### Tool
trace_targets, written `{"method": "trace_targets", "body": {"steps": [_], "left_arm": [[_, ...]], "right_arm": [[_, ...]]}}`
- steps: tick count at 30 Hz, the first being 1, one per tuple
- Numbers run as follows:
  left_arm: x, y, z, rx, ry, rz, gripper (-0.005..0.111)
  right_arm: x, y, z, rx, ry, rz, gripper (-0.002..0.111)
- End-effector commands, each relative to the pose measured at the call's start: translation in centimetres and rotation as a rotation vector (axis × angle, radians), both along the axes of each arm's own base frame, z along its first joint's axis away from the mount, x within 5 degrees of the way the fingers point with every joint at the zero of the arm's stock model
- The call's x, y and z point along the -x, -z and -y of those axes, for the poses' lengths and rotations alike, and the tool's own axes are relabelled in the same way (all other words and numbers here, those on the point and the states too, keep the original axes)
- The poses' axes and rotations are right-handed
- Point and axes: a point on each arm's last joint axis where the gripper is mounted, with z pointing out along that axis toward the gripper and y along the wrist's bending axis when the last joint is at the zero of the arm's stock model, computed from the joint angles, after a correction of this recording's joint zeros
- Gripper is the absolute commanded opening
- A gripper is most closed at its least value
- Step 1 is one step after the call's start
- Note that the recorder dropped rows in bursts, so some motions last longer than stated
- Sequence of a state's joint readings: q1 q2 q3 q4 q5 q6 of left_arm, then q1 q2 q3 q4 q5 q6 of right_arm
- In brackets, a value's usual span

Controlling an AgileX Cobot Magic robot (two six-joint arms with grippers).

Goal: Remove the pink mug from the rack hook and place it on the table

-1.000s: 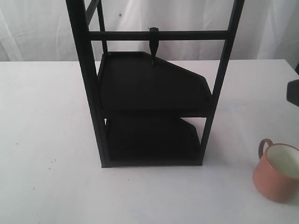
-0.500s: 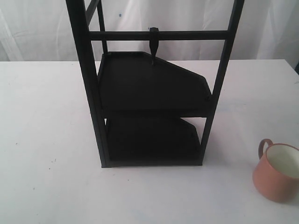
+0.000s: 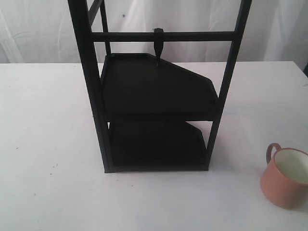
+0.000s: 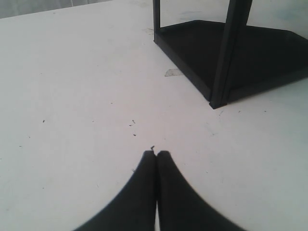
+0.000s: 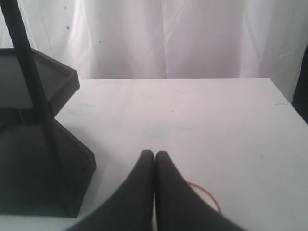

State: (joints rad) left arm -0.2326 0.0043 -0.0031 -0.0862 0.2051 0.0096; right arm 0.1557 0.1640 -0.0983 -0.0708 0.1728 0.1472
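Note:
The pink mug stands upright on the white table at the front right, its handle toward the rack. Part of its rim peeks out beside my right gripper, which is shut and empty above it. The black rack hook hangs bare from the crossbar of the rack. My left gripper is shut with nothing in it, hovering over bare table near the rack's corner post. Neither gripper shows in the exterior view.
The tall black rack with two dark shelves stands mid-table. White curtains hang behind. The table's right edge lies close to the mug.
A dark part at the right edge of the exterior view has withdrawn out of sight. The mug and rack have not moved.

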Motion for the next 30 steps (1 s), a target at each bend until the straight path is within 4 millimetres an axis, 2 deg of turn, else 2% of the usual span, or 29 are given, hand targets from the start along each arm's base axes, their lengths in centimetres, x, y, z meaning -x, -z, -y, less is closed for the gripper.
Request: {"method": "trace_targets", "body": {"steps": [1,7,19,30], "left_arm": [[0.0,0.1,0.0,0.011,-0.005,0.001,0.000],[0.0,0.1,0.0,0.011,-0.005,0.001,0.000],[0.0,0.1,0.0,0.011,-0.005,0.001,0.000],[0.0,0.1,0.0,0.011,-0.005,0.001,0.000]], "right_arm": [[0.6,2.4,0.1,0.023,0.002,0.030,0.000],[1.2,3.0,0.3,0.028,0.011,-0.006,0.000],[1.3,3.4,0.3,0.031,0.013,-0.047,0.000],[1.3,3.4,0.2,0.163,-0.024,-0.029,0.000]]}}
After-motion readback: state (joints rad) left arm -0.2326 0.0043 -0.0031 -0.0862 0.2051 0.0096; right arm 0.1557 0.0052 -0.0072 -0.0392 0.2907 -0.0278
